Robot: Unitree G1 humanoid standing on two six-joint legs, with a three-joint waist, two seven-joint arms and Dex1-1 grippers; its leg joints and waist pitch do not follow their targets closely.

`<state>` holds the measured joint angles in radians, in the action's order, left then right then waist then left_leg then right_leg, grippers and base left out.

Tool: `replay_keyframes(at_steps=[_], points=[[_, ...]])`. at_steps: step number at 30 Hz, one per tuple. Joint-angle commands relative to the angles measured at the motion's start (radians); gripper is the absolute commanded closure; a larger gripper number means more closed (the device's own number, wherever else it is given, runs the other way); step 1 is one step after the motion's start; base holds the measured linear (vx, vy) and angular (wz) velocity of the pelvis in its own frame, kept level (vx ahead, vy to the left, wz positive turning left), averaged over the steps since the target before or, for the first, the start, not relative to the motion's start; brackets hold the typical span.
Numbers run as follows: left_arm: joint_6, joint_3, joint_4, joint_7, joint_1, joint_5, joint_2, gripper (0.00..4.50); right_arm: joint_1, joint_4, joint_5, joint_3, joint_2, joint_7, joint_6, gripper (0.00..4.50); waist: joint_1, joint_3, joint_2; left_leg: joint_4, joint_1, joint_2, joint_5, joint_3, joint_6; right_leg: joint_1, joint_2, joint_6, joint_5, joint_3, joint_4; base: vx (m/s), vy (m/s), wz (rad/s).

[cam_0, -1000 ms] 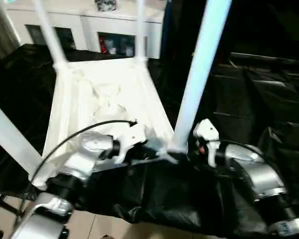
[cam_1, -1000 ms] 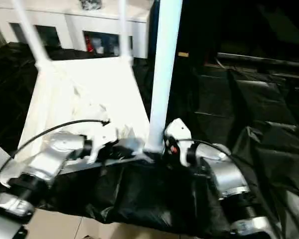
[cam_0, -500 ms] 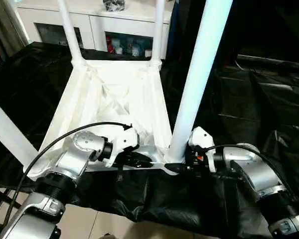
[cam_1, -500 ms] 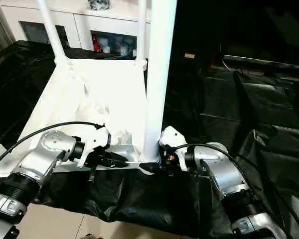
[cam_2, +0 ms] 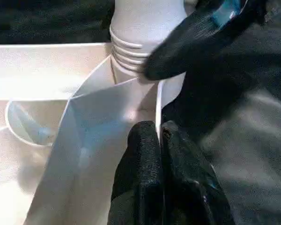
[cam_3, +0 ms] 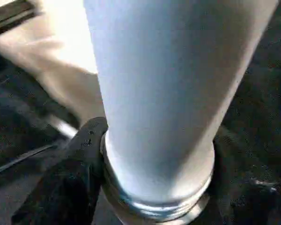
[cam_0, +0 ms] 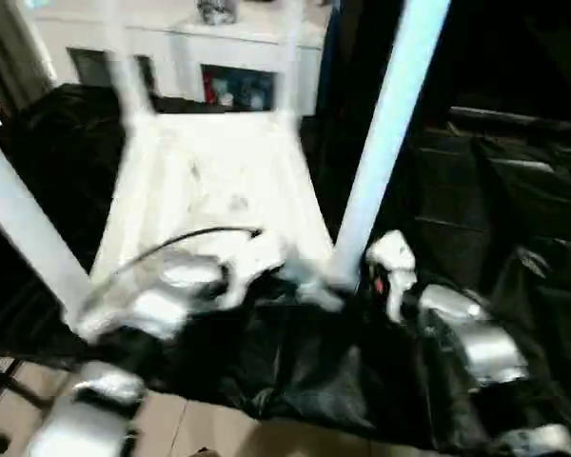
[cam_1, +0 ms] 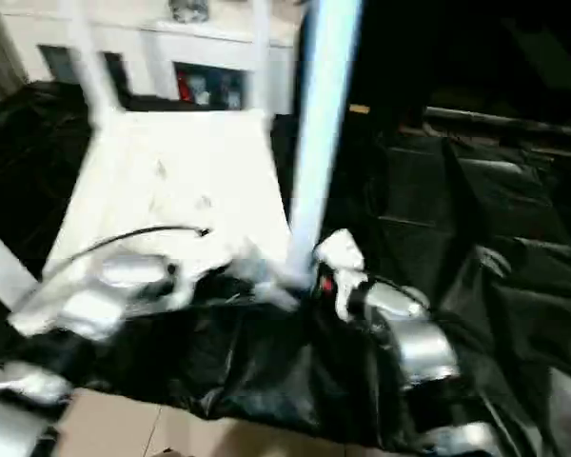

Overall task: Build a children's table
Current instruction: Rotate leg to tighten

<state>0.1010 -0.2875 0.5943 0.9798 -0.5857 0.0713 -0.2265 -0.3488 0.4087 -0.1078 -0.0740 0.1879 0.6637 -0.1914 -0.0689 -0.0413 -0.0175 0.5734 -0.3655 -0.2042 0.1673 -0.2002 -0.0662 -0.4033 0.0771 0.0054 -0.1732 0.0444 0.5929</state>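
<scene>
White table upturned; right claw grips leg; left claw closed.

Upturned children's table, ribbed middle open between its legs, near-right leg blocking that corner, white cabinet behind.

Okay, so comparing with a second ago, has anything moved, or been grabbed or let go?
The upturned table has moved against the cabinet behind. The left tool stays pinched shut on the near rim of the upturned table. The right tool stays at the base of the near right leg. Nothing has been let go.
</scene>
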Motion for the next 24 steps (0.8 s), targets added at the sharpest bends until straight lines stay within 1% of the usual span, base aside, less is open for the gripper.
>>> replay_keyframes(at_steps=[1,2,3,4,5,6,7,8,9,10,11,12,13,14,15,16,17,19,20,22,23,24], points=[[0.031,-0.009,0.001,-0.092,-0.017,0.005,0.056,4.5,-0.002,-0.006,-0.005,-0.063,-0.074,-0.028,0.004,1.74,0.004,0.051,-0.005,-0.071,0.017,-0.024,0.336,0.021,-0.022,0.029,0.059,-0.142,-0.425,-0.032,-0.089,0.0,0.0,0.0],[0.052,-0.015,0.0,-0.129,-0.015,0.011,0.093,4.5,-0.008,0.016,0.016,-0.069,-0.121,-0.098,0.005,1.74,0.009,0.05,-0.009,-0.069,0.017,-0.022,0.343,0.02,-0.015,0.027,0.059,-0.137,-0.442,-0.032,-0.093,0.0,0.0,0.0],[0.054,-0.015,0.0,-0.132,-0.015,0.011,0.096,4.5,-0.008,0.018,0.019,-0.07,-0.125,-0.105,0.005,1.74,0.011,0.049,-0.008,-0.069,0.015,-0.021,0.341,0.021,-0.013,0.028,0.06,-0.134,-0.452,-0.032,-0.094,0.0,0.0,0.0],[0.063,-0.015,0.0,-0.148,-0.015,0.012,0.111,4.5,-0.011,0.024,0.031,-0.073,-0.145,-0.136,0.005,1.74,0.012,0.049,-0.005,-0.07,0.016,-0.022,0.341,0.022,-0.011,0.027,0.06,-0.127,-0.463,-0.032,-0.096,0.0,0.0,0.0],[0.069,-0.015,0.002,-0.161,-0.016,0.012,0.123,4.5,-0.014,0.029,0.041,-0.075,-0.161,-0.16,0.004,1.74,0.014,0.049,-0.012,-0.07,0.015,-0.022,0.342,0.022,-0.008,0.026,0.058,-0.123,-0.467,-0.031,-0.098,0.0,0.0,0.0],[0.068,-0.017,0.005,-0.178,-0.018,0.019,0.136,4.5,-0.018,0.03,0.056,-0.092,-0.174,-0.151,0.012,1.74,0.015,0.049,-0.01,-0.071,0.014,-0.022,0.341,0.023,-0.008,0.026,0.059,-0.121,-0.467,-0.031,-0.096,0.0,0.0,0.0],[0.066,-0.018,0.008,-0.186,-0.02,0.024,0.143,4.5,-0.022,0.029,0.074,-0.11,-0.178,-0.142,0.024,1.74,0.018,0.049,-0.006,-0.072,0.015,-0.022,0.353,0.024,-0.008,0.025,0.058,-0.12,-0.469,-0.03,-0.098,0.0,0.0,0.0],[0.061,-0.021,0.008,-0.181,-0.02,0.026,0.145,4.5,-0.027,0.033,0.087,-0.114,-0.18,-0.151,0.033,1.74,0.018,0.048,-0.007,-0.071,0.016,-0.022,0.36,0.024,-0.006,0.024,0.057,-0.116,-0.471,-0.031,-0.099,0.0,0.0,0.0],[0.058,-0.024,0.006,-0.18,-0.019,0.027,0.147,4.5,-0.032,0.039,0.071,-0.095,-0.189,-0.165,0.03,1.4,0.019,0.049,-0.005,-0.072,0.016,-0.022,0.359,0.024,-0.005,0.025,0.057,-0.117,-0.465,-0.032,-0.098,0.0,0.0,0.0],[0.053,-0.028,0.001,-0.171,-0.014,0.028,0.141,4.5,-0.034,0.035,0.055,-0.081,-0.186,-0.163,0.027,1.19,0.021,0.048,-0.004,-0.073,0.014,-0.022,0.36,0.024,-0.003,0.025,0.057,-0.118,-0.46,-0.031,-0.098,0.0,0.0,0.0],[0.045,-0.033,-0.016,-0.146,-0.003,0.025,0.125,4.5,-0.03,0.017,0.025,-0.066,-0.169,-0.127,0.014,1.05,0.02,0.049,0.0,-0.073,0.016,-0.022,0.366,0.024,-0.001,0.024,0.058,-0.12,-0.456,-0.032,-0.1,0.0,0.0,0.0],[0.043,-0.034,-0.025,-0.133,0.003,0.023,0.117,4.5,-0.025,0.006,0.02,-0.066,-0.159,-0.107,0.008,1.02,0.021,0.049,-0.002,-0.073,0.016,-0.022,0.369,0.024,-0.001,0.024,0.057,-0.122,-0.451,-0.032,-0.1,0.0,0.0,0.0],[0.039,-0.033,-0.032,-0.12,0.007,0.02,0.11,4.5,-0.022,-0.003,0.016,-0.063,-0.149,-0.095,0.004,1.02,0.022,0.049,0.0,-0.074,0.014,-0.023,0.37,0.025,0.001,0.026,0.056,-0.128,-0.436,-0.032,-0.097,0.0,0.0,0.0],[0.034,-0.032,-0.039,-0.104,0.012,0.015,0.101,4.5,-0.019,-0.011,0.013,-0.059,-0.137,-0.086,-0.003,0.99,0.023,0.05,-0.002,-0.073,0.013,-0.023,0.368,0.024,0.003,0.027,0.055,-0.132,-0.423,-0.032,-0.096,0.0,0.0,0.0],[0.028,-0.032,-0.047,-0.084,0.017,0.01,0.091,4.5,-0.016,-0.02,0.015,-0.06,-0.12,-0.071,-0.009,0.71,0.023,0.051,-0.003,-0.073,0.011,-0.022,0.361,0.023,0.005,0.029,0.056,-0.134,-0.412,-0.033,-0.095,0.0,0.0,0.0],[0.026,-0.032,-0.049,-0.079,0.019,0.009,0.088,4.5,-0.016,-0.022,0.015,-0.06,-0.116,-0.067,-0.01,0.6,0.024,0.051,-0.001,-0.074,0.01,-0.024,0.35,0.023,0.007,0.031,0.055,-0.141,-0.391,-0.033,-0.093,0.0,0.0,0.0],[0.011,-0.032,-0.062,-0.041,0.027,-0.001,0.066,4.5,-0.009,-0.041,0.012,-0.063,-0.08,-0.022,-0.021,0.6,0.022,0.053,0.0,-0.072,0.011,-0.024,0.341,0.022,0.011,0.033,0.053,-0.149,-0.361,-0.033,-0.09,0.0,0.0,0.0],[-0.006,-0.028,-0.071,-0.003,0.035,-0.01,0.048,4.5,-0.004,-0.054,0.009,-0.064,-0.045,0.03,-0.024,0.6,0.023,0.054,0.0,-0.07,0.007,-0.024,0.316,0.019,0.021,0.035,0.053,-0.166,-0.309,-0.035,-0.084,0.0,0.0,0.0],[-0.018,-0.029,-0.078,0.029,0.04,-0.017,0.034,4.5,0.0,-0.063,0.001,-0.068,-0.022,0.07,-0.021,0.6,0.022,0.055,-0.001,-0.067,0.009,-0.024,0.306,0.018,0.025,0.036,0.054,-0.174,-0.296,-0.035,-0.083,0.0,0.0,0.0],[-0.025,-0.03,-0.083,0.061,0.043,-0.022,0.015,4.5,0.002,-0.075,-0.005,-0.074,0.007,0.115,-0.019,0.6,0.019,0.055,-0.002,-0.067,0.008,-0.024,0.286,0.017,0.033,0.038,0.055,-0.182,-0.282,-0.035,-0.08,0.0,0.0,0.0],[-0.043,-0.035,-0.087,0.118,0.047,-0.029,-0.018,4.5,0.006,-0.098,-0.026,-0.086,0.059,0.201,-0.021,0.6,0.018,0.055,-0.002,-0.066,0.008,-0.024,0.284,0.016,0.035,0.039,0.055,-0.184,-0.28,-0.035,-0.08,0.0,0.0,0.0],[-0.048,-0.039,-0.091,0.146,0.049,-0.032,-0.035,4.5,0.007,-0.109,-0.031,-0.093,0.083,0.242,-0.022,0.6,0.015,0.055,0.0,-0.066,0.009,-0.026,0.278,0.016,0.04,0.039,0.055,-0.188,-0.269,-0.035,-0.076,0.0,0.0,0.0]])
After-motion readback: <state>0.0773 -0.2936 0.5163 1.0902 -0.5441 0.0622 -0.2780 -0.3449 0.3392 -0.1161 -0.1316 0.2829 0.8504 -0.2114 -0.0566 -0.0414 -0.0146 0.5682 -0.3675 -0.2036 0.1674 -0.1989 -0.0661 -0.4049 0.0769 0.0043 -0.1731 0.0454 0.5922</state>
